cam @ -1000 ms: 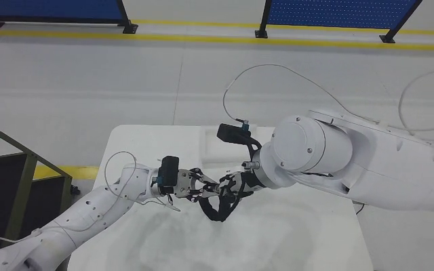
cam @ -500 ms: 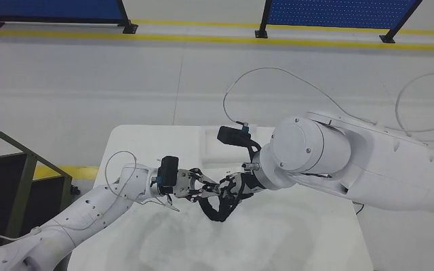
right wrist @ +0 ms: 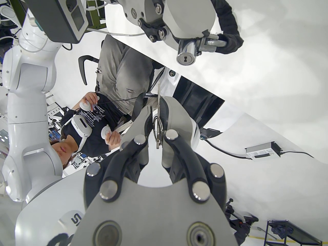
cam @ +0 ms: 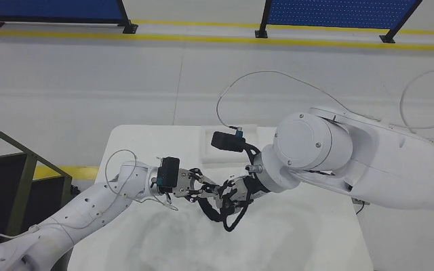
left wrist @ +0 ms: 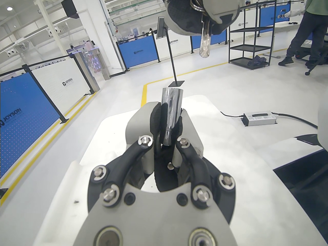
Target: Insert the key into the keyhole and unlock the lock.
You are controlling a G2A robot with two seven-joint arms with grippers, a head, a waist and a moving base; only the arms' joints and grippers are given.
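Observation:
My left gripper (left wrist: 167, 125) is shut on the chrome cylinder of a lock (left wrist: 171, 113), which stands up out of its pads. From the right wrist view the lock's round face with the keyhole (right wrist: 186, 58) points toward me, and its black cable (right wrist: 228, 24) loops behind the left gripper (right wrist: 194, 42). My right gripper (right wrist: 154, 119) is shut on a thin silver key (right wrist: 159, 103) with a ring. Opposite the lock's end, a gap away, hangs the key blade (left wrist: 205, 43) in the right gripper (left wrist: 205, 13). Both grippers meet over the table's middle (cam: 215, 193).
The white table (cam: 298, 237) lies under both arms, with its edges near on all sides. A black cable loop (cam: 227, 217) hangs below the grippers. A grey power box (left wrist: 259, 118) with a cord sits on the floor beyond the table.
The right arm has shifted slightly toward the table's front, taking the key and cable loop with it. The left arm has stayed in place.

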